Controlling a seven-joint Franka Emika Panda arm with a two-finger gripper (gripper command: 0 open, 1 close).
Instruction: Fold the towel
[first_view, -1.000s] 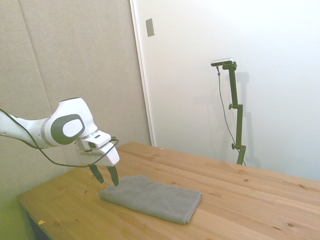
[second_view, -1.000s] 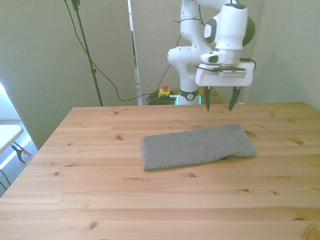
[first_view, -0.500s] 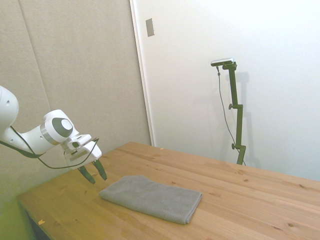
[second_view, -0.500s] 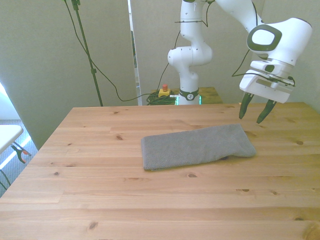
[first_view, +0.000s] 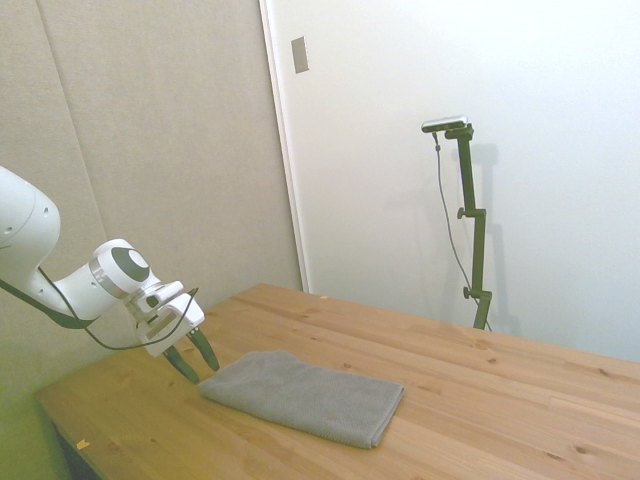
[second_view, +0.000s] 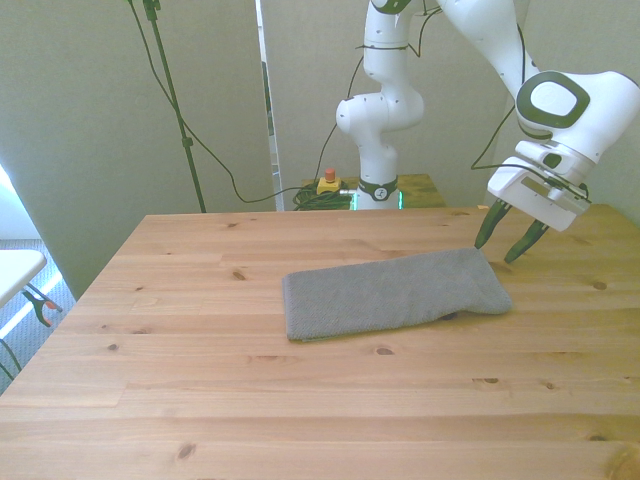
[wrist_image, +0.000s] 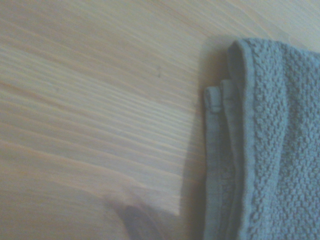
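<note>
The towel (second_view: 392, 293) lies folded over in a long strip on the counter (second_view: 200, 400), and my hand (second_view: 508, 240), released, hangs by its end, perhaps for another fold.

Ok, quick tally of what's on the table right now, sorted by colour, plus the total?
Grey: 1, the towel, lying as a long flat bundle on the table, layered edges showing at one end in the wrist view.
Total: 1.
The tool hovers open by the end of the towel at the front view's right, holding nothing.
</note>
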